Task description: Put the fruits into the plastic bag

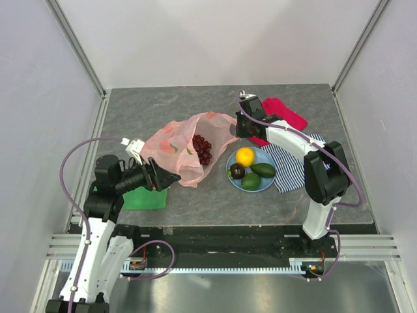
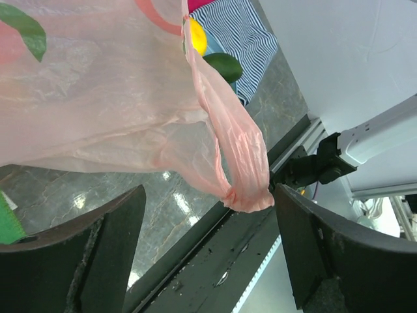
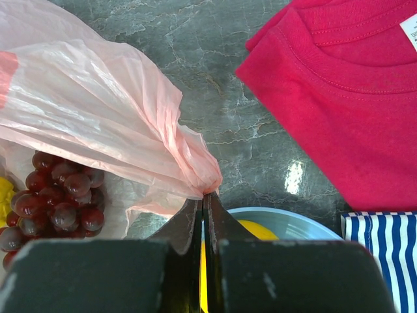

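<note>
No writing can be read. The only label is a white tag at the collar of the red shirt, which lies ahead and to the right of the right pincer; its print is too small to make out. The bag carries printed green and red shapes but no words.

The right pincer is closed tight on a gathered pinch of the bag's thin pink edge. The left pincer stands wide, and one loop handle of the bag hangs between its fingers without being gripped. The bag stretches between the two pincers, its mouth raised.

The grapes lie inside the bag, to the left of the right pincer's tips. Right under those tips sits a blue plate holding the citrus fruit, the dark round fruit, the avocado and the lime, all outside the bag. A blue-and-white striped cloth lies under the plate's far side, beyond the right pincer from the bag. A green sheet lies under the left pincer.

The table is dark grey with pale marbled veins and a slight gloss. Plain white walls close it in on three sides, joined by bare metal posts.
</note>
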Tool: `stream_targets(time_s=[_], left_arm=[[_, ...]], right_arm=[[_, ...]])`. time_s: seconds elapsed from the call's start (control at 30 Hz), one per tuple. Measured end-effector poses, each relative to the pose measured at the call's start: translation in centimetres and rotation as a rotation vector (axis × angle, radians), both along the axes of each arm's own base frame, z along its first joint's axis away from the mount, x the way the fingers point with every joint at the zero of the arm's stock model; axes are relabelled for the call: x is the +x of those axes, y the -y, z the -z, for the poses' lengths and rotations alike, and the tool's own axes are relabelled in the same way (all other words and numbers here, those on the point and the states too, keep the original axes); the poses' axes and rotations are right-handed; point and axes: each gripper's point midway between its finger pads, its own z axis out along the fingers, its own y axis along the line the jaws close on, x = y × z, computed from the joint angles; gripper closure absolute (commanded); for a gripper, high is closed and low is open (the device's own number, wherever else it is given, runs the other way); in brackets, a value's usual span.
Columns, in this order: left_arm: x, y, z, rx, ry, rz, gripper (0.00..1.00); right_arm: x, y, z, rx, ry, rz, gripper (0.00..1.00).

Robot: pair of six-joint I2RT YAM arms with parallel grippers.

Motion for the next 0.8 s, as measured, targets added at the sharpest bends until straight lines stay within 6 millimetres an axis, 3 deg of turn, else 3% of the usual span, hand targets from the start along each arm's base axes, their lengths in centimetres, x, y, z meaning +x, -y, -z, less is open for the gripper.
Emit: stream_targets(time_s=[0.27,0.37,0.47,0.5,0.6,0.8], left_arm=[[0.2,2.1,0.7,-0.037,-0.038,0.066,0.29],[0.2,3.1,0.8,-0.035,-0.042,0.096,0.39],[-0.1,4.2,1.3,-0.023,-0.057,0.131,0.6],[-0.1,4.6,1.6,-0.014,-0.068,0.139,0.74],[-0.2,5.1,2.3,-0.002,-0.097,0.14,0.98],[1.2,4.3,2.1,0.044,-0.092,0.052,0.99]], right_arm=[[0.0,0.0,0.1,0.0,-0.001,-0.001,1.0],[0.0,0.0,0.1,-0.001,-0.001,-0.001,1.0],[0.0,0.0,0.1,-0.001,-0.002,-0.001,1.0],[0.0,0.0,0.1,-0.001,-0.002,-0.001,1.0],[-0.1,0.1,0.2,-0.005,-0.007,-0.002,1.0],[-0.1,0.2,-1.1,-0.03,-0.007,-0.024,1.0]])
